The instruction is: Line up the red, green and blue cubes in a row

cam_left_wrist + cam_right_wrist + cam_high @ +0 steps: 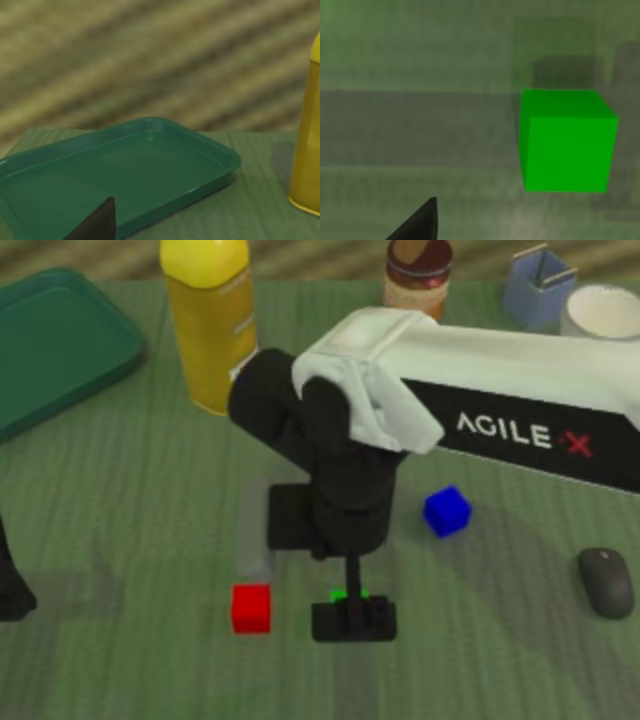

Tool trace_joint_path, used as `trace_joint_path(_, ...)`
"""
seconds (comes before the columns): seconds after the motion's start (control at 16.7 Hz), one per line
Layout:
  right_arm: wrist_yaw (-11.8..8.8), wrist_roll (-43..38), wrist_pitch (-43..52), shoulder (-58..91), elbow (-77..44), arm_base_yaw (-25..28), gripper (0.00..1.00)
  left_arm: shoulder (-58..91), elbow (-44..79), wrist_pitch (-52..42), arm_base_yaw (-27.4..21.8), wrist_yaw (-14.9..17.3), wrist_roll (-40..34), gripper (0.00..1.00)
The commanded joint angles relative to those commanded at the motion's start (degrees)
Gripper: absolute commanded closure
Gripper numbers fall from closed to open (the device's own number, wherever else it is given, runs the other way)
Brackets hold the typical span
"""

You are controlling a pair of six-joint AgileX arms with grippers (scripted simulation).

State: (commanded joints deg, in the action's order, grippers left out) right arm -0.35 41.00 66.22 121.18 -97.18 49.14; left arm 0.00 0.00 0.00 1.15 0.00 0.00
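The red cube (251, 608) lies on the green mat near the front. Just to its right the green cube (345, 594) is mostly hidden under my right gripper (352, 622), which hangs low over it and is open. In the right wrist view the green cube (565, 142) rests on the mat, apart from the one dark fingertip (422, 222) that shows. The blue cube (446, 511) sits farther back and to the right, on its own. My left arm (10, 590) is parked at the left edge; one of its fingertips (97, 225) shows over the tray.
A dark green tray (60, 340) lies at the back left beside a tall yellow bottle (210, 320). A brown jar (418, 275), a blue holder (540, 285) and a white cup (603, 312) stand along the back. A black mouse (605, 582) lies at the right.
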Motion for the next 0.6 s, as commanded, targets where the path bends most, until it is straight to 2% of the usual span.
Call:
trace_joint_path(0.42, 0.03, -0.11, 2.38, -0.88, -1.97, -0.22, 0.00, 0.00, 0.00, 0.00, 0.00, 0.00, 0.00, 0.00)
trace_joint_path(0.6, 0.11, -4.00, 2.41, -0.10, -2.81, -2.28, 0.00, 0.00, 0.00, 0.00, 0.00, 0.00, 0.00, 0.00)
